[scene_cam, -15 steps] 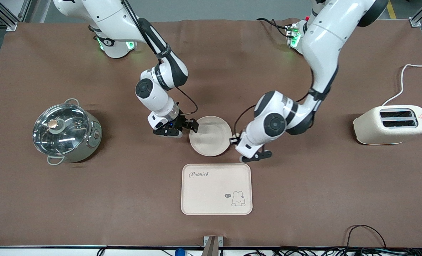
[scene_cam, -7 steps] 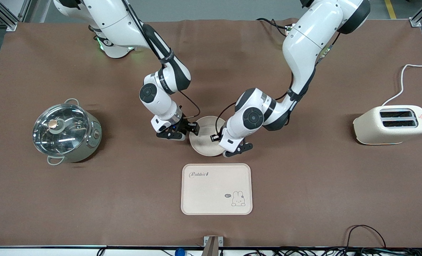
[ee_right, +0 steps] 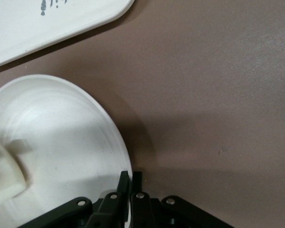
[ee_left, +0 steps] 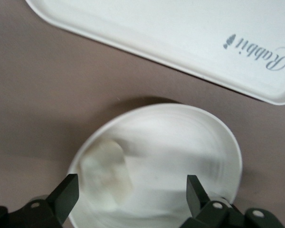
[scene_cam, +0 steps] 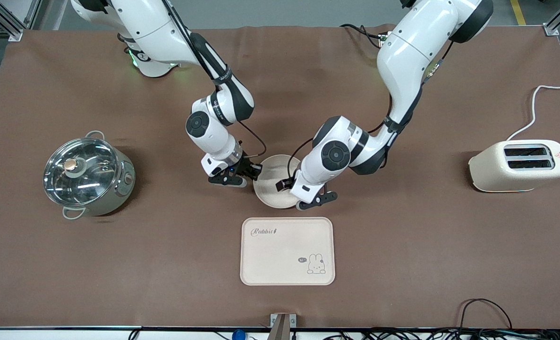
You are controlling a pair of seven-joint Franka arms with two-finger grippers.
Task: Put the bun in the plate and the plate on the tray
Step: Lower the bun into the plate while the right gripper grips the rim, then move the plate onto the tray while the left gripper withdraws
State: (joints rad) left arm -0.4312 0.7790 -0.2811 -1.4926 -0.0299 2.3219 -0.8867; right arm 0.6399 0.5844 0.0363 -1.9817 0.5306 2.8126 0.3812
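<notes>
Both wrist views show bun (ee_left: 107, 173) lying in plate (ee_left: 180, 156).

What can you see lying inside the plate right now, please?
The bun lies inside the plate, off-centre near the rim. In the front view the left gripper covers it.

Round cream-white plate (scene_cam: 273, 182) is hemmed in: right gripper (ee_right: 130, 176) pinches its rim at nine o'clock, left gripper (ee_left: 130, 187) straddles it at four. Bare brown counter (scene_cam: 280, 212) lies toward six, before the flat cream rectangular tray (scene_cam: 280, 255).
</notes>
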